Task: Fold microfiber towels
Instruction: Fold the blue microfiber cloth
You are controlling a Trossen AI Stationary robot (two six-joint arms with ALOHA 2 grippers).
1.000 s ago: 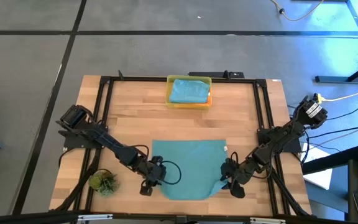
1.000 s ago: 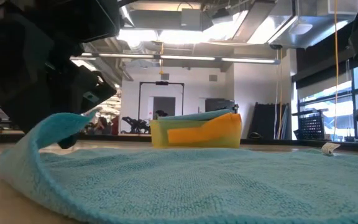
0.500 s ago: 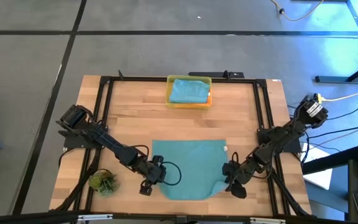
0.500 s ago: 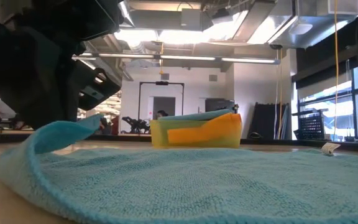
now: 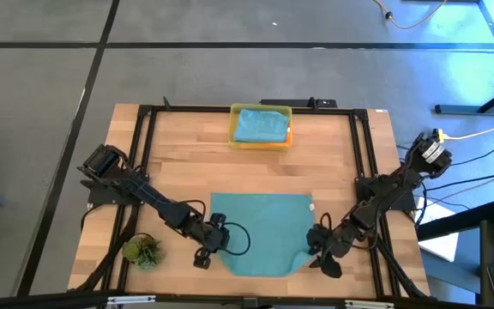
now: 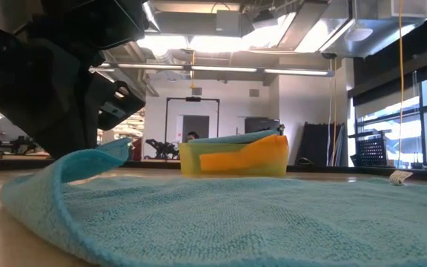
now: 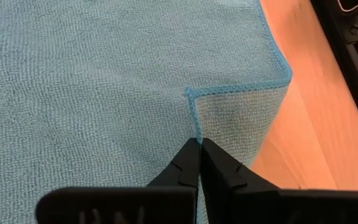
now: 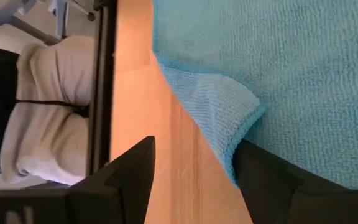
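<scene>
Now the fold is at its first step: taking hold of the 2 near corners of the teal towel [image 5: 262,232], which lies spread flat at the middle of the tabletop's [image 5: 178,163] near edge. The other towels sit piled in the yellow bin [image 5: 261,126] at the middle of the far edge, a teal one on top and orange showing beneath it.

At the towel's near left corner, the left gripper [image 7: 199,149] has its fingers pressed fully together on the towel's stitched hem, with the corner flap doubled back beside them. In the low view a corner of the cloth stands lifted off the wood beneath a dark arm.

At the near right corner, the right gripper [image 8: 194,163] stands with its fingers well apart. The turned-up corner lies between them and against one of them, but they have not clamped it, so it holds nothing.

By my reading, the next move calls for the right fingers to close on that corner. After that, both arms would need to lift together and carry the near edge over toward the far edge, keeping the hem level so the halves meet squarely.
</scene>
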